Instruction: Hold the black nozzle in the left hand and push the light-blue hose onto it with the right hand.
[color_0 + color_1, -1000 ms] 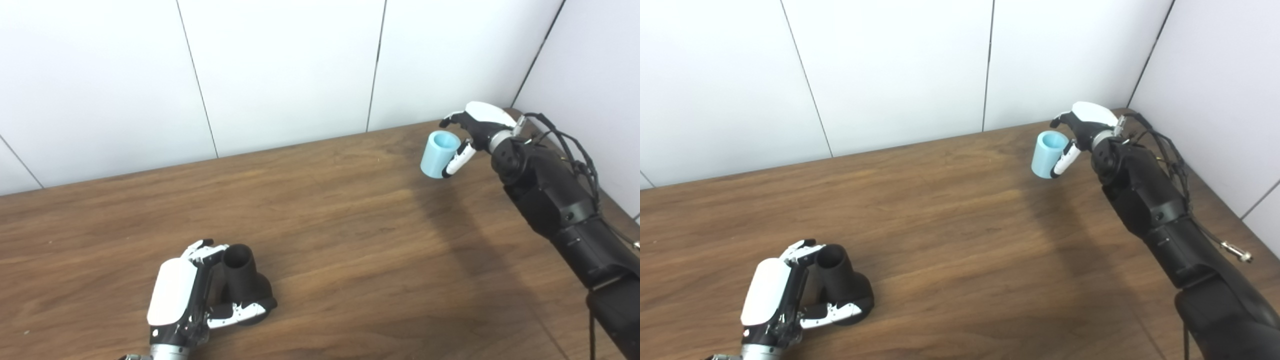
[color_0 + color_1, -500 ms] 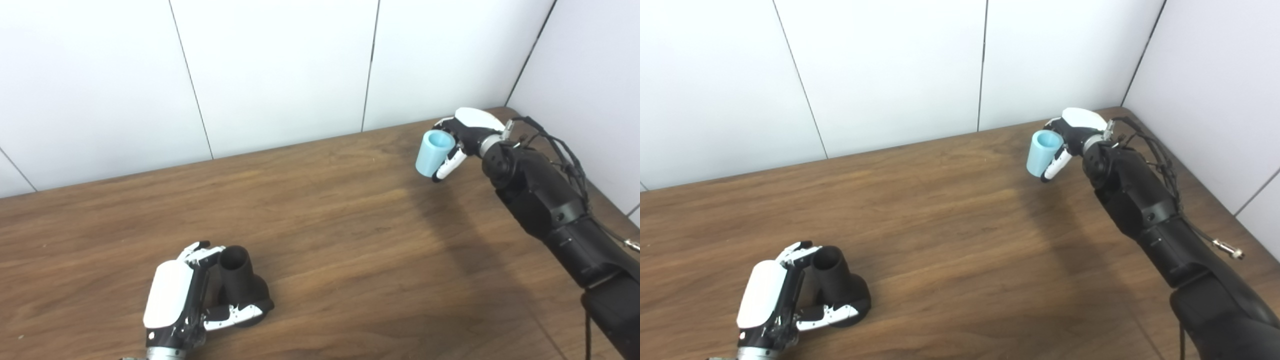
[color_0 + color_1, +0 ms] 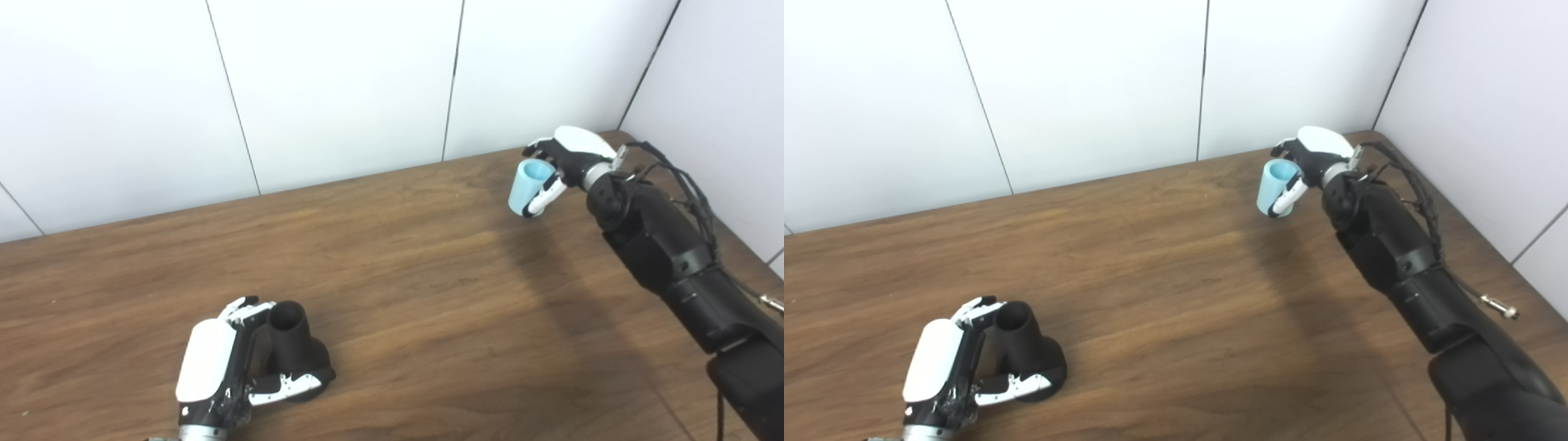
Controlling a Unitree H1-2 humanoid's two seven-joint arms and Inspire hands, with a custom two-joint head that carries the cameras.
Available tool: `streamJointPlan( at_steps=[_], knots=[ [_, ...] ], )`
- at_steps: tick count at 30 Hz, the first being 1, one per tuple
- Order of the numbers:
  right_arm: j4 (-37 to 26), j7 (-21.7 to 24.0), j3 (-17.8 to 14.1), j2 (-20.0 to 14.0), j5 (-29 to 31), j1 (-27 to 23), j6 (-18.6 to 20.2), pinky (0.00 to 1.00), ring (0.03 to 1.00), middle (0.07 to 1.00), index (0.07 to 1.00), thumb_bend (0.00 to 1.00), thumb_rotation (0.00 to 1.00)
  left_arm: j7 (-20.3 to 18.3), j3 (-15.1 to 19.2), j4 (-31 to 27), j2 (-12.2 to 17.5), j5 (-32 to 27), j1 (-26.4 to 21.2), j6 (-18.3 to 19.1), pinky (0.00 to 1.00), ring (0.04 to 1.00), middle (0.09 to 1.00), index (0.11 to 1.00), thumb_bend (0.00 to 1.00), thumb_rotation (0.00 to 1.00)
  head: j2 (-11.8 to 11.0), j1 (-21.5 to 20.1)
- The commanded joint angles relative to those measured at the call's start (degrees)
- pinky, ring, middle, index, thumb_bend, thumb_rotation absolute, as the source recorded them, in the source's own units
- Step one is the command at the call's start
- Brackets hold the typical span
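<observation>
Your left hand has its fingers wrapped round the black nozzle, mouth up on the table. Your right hand is at the light-blue hose, fingers still open around it, well apart. Only the nozzle is grasped; gripping the hose and joining them remain.

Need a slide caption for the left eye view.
Left robot hand grips the black nozzle on the wooden table; right robot hand is open around the light-blue hose far apart.
</observation>
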Motion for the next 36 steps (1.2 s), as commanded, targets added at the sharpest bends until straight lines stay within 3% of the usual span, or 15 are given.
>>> streamJointPlan(
  at_steps=[1, 6, 11, 12, 14, 18, 23, 26, 27, 31, 36],
  knots=[
    [-2.1, -1.2, -1.0, -1.8, 0.0, -2.4, -0.6, 0.59, 0.7, 0.778, 0.82, 0.79, 0.15, -1.2, -0.4, 2.9, 0.9, 0.4, 2.9, 0.5, 0.83, 0.602, 0.455, 0.513, 0.52, 0.0, 0.1, -0.1],
    [-1.1, -2.3, -1.6, -1.8, 1.0, -2.4, -1.9, 0.55, 0.654, 0.732, 0.808, 0.78, 0.12, -1.8, -0.5, 2.9, 0.9, 0.2, 2.9, 0.5, 0.83, 0.601, 0.458, 0.508, 0.52, 0.0, 0.3, -0.2],
    [0.9, -3.5, -1.4, -2.0, 1.3, -2.7, -3.8, 0.6, 0.592, 0.605, 0.701, 0.75, 0.05, -2.0, -0.6, 2.8, 0.7, 0.5, 3.0, 0.8, 0.83, 0.609, 0.459, 0.507, 0.52, 0.0, 0.4, -0.3],
    [1.0, -3.3, -1.3, -2.0, 1.3, -2.7, -3.7, 0.57, 0.562, 0.535, 0.618, 0.64, 0.03, -1.9, -0.5, 2.8, 0.7, 0.5, 2.9, 0.8, 0.83, 0.609, 0.457, 0.508, 0.52, 0.0, 0.5, -0.2],
    [1.2, -3.2, -1.0, -2.2, 1.0, -2.9, -3.7, 0.51, 0.521, 0.472, 0.542, 0.55, 0.01, -2.0, -0.5, 2.8, 0.7, 0.5, 2.9, 0.8, 0.83, 0.61, 0.455, 0.51, 0.52, 0.0, 0.5, -0.2],
    [1.1, -3.2, -0.4, -2.4, 0.4, -2.8, -3.8, 0.6, 0.597, 0.545, 0.474, 0.52, 0.0, -1.8, -0.4, 2.7, 0.6, 0.3, 2.8, 0.6, 0.83, 0.61, 0.458, 0.508, 0.52, 0.0, 0.6, -0.3],
    [1.4, -3.4, -0.1, -2.8, -0.1, -2.5, -4.3, 0.59, 0.589, 0.553, 0.458, 0.52, 0.0, -2.0, -0.2, 2.7, 0.8, 0.3, 2.7, 0.8, 0.83, 0.605, 0.457, 0.51, 0.52, 0.0, 0.9, -0.1],
    [1.2, -3.4, -0.2, -2.9, -0.1, -2.2, -4.6, 0.61, 0.615, 0.5, 0.48, 0.53, 0.0, -1.9, 0.0, 2.6, 0.9, 0.3, 2.7, 0.9, 0.84, 0.608, 0.458, 0.51, 0.52, 0.0, 0.9, -0.1],
    [1.0, -3.5, -0.5, -2.8, 0.1, -2.0, -4.8, 0.6, 0.61, 0.529, 0.464, 0.52, 0.0, -1.9, 0.1, 2.6, 0.8, 0.2, 2.6, 0.9, 0.84, 0.607, 0.457, 0.51, 0.52, 0.0, 1.0, 0.0],
    [-0.3, -3.8, -1.8, -2.0, 1.3, -1.3, -4.4, 0.35, 0.405, 0.519, 0.519, 0.51, 0.0, -1.7, 0.2, 2.7, 0.8, 0.0, 2.5, 0.5, 0.84, 0.594, 0.449, 0.512, 0.52, 0.0, 1.0, 0.0],
    [-4.4, -4.1, -2.6, -2.2, 1.5, -0.2, -5.3, 0.3, 0.356, 0.475, 0.565, 0.51, 0.0, -1.5, -0.1, 2.3, 0.4, 0.7, 2.7, 0.6, 0.83, 0.584, 0.447, 0.513, 0.52, 0.0, 1.6, 3.4]
  ],
)
